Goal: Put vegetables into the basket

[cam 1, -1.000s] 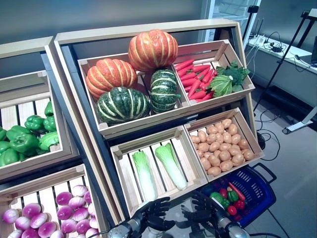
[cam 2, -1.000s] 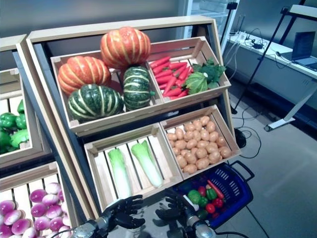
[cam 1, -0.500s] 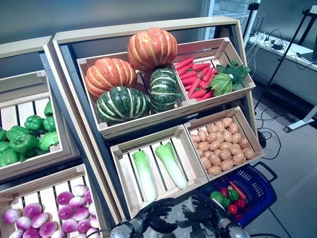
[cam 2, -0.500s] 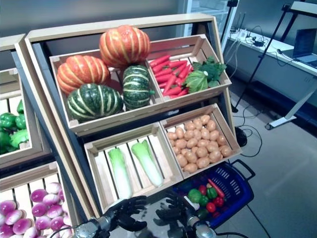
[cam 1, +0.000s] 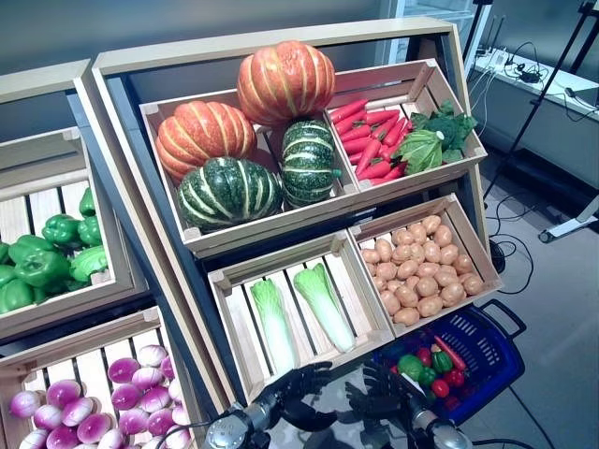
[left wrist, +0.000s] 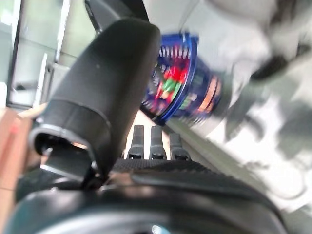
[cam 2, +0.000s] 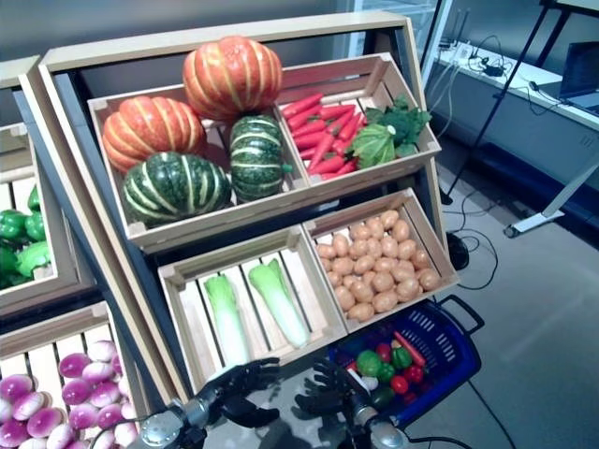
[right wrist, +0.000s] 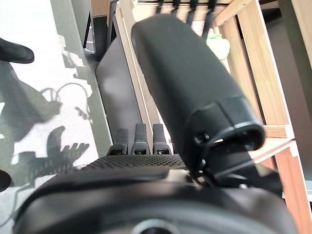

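Observation:
The blue basket [cam 1: 491, 348] stands on the floor at the lower right, under the stand's right end. In it lie green peppers [cam 1: 410, 367], small red round vegetables [cam 1: 456, 379] and a long red one [cam 1: 447, 352]. My left hand [cam 1: 298, 385] is open and empty, low in front of the stand's lower middle crate [cam 1: 301, 265]. My right hand [cam 1: 379, 395] is open and empty beside it, just left of the basket's near rim. The left wrist view shows the thumb [left wrist: 105, 83] with the basket [left wrist: 192, 92] beyond it. The right wrist view shows the thumb [right wrist: 185, 83] against the stand.
A slanted wooden stand [cam 1: 262, 51] with crates of vegetables takes up the middle. A second stand [cam 1: 47, 89] is at the left. A desk [cam 1: 552, 79] and a black tripod leg [cam 1: 538, 103] are at the far right, with cables on the floor [cam 1: 510, 253].
The camera has tilted down a little, so the stand sits higher in the picture. Both hands stay low in front of the stand, open and empty.

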Robot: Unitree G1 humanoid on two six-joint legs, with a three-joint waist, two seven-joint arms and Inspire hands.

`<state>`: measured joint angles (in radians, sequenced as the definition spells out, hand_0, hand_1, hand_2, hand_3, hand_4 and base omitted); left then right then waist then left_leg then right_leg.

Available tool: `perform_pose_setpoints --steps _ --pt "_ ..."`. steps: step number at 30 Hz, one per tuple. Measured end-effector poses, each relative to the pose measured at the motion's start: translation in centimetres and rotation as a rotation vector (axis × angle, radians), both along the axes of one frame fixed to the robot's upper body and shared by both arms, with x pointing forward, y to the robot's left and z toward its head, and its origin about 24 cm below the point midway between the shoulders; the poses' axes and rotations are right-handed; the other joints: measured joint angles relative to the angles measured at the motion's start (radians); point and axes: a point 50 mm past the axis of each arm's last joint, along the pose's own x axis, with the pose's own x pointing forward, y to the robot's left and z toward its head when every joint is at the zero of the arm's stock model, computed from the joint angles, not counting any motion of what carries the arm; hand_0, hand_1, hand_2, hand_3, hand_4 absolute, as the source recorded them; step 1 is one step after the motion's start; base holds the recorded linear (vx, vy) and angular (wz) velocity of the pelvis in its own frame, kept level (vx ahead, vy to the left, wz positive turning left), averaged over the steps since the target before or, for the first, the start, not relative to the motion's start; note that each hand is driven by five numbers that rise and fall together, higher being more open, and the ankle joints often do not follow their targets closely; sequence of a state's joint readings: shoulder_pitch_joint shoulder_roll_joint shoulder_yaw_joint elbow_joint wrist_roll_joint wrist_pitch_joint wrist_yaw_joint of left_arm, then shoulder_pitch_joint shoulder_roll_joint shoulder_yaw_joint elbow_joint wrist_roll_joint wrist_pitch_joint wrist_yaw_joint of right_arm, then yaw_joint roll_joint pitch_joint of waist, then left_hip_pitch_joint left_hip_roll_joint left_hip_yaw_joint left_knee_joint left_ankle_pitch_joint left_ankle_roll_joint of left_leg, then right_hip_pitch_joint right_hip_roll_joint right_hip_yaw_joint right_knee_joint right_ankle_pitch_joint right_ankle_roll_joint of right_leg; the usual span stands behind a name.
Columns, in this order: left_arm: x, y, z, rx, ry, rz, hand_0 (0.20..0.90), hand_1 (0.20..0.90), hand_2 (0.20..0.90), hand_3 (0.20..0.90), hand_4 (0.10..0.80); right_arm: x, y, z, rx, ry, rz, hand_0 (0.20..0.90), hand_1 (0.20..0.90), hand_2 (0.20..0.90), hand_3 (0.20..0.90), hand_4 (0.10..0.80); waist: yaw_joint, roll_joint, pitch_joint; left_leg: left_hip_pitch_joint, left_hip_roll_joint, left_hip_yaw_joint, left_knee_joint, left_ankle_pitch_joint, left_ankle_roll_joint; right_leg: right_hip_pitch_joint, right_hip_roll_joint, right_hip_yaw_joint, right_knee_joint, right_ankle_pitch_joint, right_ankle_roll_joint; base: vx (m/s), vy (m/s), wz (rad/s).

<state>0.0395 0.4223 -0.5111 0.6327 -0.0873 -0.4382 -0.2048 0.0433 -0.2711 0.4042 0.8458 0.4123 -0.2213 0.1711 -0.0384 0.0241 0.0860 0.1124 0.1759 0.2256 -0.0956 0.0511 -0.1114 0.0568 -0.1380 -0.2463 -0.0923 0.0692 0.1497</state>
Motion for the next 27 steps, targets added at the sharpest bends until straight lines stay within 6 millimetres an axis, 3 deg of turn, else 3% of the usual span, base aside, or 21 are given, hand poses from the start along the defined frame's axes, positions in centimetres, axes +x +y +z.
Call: perform_pose_setpoints --steps 3,9,13,19,22,27 --pt "2.7 1.5 4.1 0.282 -0.369 -0.127 0.900 0.900 0.900 0.900 0.800 0.1 -0.9 0.3 -0.005 -0.001 -0.017 0.900 0.900 0.900 0.900 0.800 0.000 0.014 0.010 0.009 -0.002 0.000 0.000 0.000 0.000 0.009 -0.001 0.002 0.000 0.000 0.001 0.044 0.044 0.01" --pt "6.1 5.5 10.1 0.732 -0.814 -0.315 0.900 0.900 0.900 0.900 0.800 -0.8 -2.4 0.2 -0.041 0.020 -0.026 0.900 0.900 0.900 0.900 0.800 -0.005 0.031 0.016 0.019 0.000 0.000 0.000 0.000 -0.001 0.022 0.001 -0.002 0.000 -0.001 0.001 0.070 0.021 0.01" --pt "6.6 6.0 11.8 0.863 -0.976 -0.394 0.900 0.900 0.900 0.900 0.800 -1.9 -2.8 0.1 -0.038 0.036 -0.050 0.900 0.900 0.900 0.900 0.800 -0.013 0.035 0.014 0.021 -0.002 0.002 0.000 0.000 -0.001 0.023 -0.002 -0.001 0.003 -0.001 0.002 0.053 0.029 0.00" --pt "6.5 5.4 10.3 0.995 -1.026 -0.551 0.900 0.900 0.900 0.900 0.800 -1.6 -3.3 0.3 -0.048 0.029 -0.049 0.900 0.900 0.900 0.900 0.800 -0.046 0.038 0.015 0.007 -0.003 0.005 0.009 0.002 -0.002 0.003 -0.004 0.004 0.013 -0.001 0.001 -0.080 0.075 -0.03" --pt "7.5 5.5 9.7 1.063 -1.038 -0.616 0.900 0.900 0.900 0.900 0.800 1.0 -4.3 1.6 -0.053 -0.040 -0.063 0.900 0.900 0.900 0.900 0.800 -0.055 0.045 0.046 -0.066 -0.004 0.011 0.066 0.000 0.001 -0.084 -0.015 0.018 0.082 -0.008 -0.003 -0.228 0.062 -0.10" --pt "11.7 7.1 12.5 1.254 -1.127 -0.566 0.900 0.900 0.900 0.900 0.800 7.7 -5.1 6.1 -0.050 -0.240 -0.040 0.900 0.900 0.900 0.900 0.800 -0.071 0.030 0.197 -0.230 0.008 0.014 0.241 -0.032 0.011 -0.279 -0.051 0.054 0.307 -0.071 -0.031 -0.235 0.047 -0.05"
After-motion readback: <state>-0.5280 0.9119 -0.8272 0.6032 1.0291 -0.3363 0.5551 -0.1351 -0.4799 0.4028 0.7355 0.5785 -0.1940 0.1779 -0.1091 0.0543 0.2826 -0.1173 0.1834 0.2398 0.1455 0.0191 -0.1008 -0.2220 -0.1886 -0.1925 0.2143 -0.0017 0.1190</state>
